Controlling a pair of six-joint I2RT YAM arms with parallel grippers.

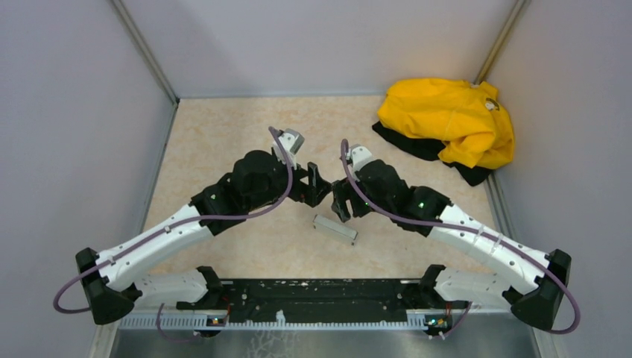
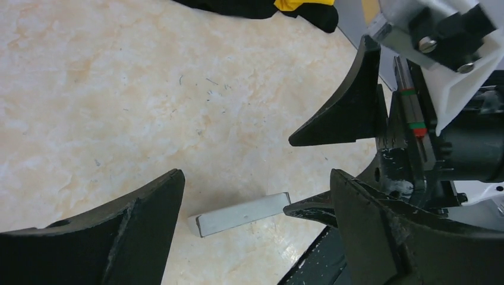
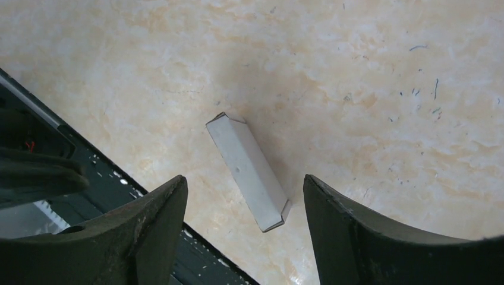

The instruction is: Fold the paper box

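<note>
Both claws stood apart and empty, the left claw [image 1: 317,184] and right claw [image 1: 341,207] nearly tip to tip above the worktop [image 1: 223,142]. The paper box [image 1: 335,229] lay flat just on the near side of them, its long axis slanting from far-left to near-right. It lay beneath the right claw, likely the nearer one.

A robot lab is shown, most likely a small test booth. Two robot arms [image 1: 160,237] are bolted to a black rail [image 1: 320,294]. The beige table top [image 1: 223,134] is closed in by plain grey walls [image 1: 313,45]. A yellow garment [image 1: 447,119] is seen in one corner.
</note>
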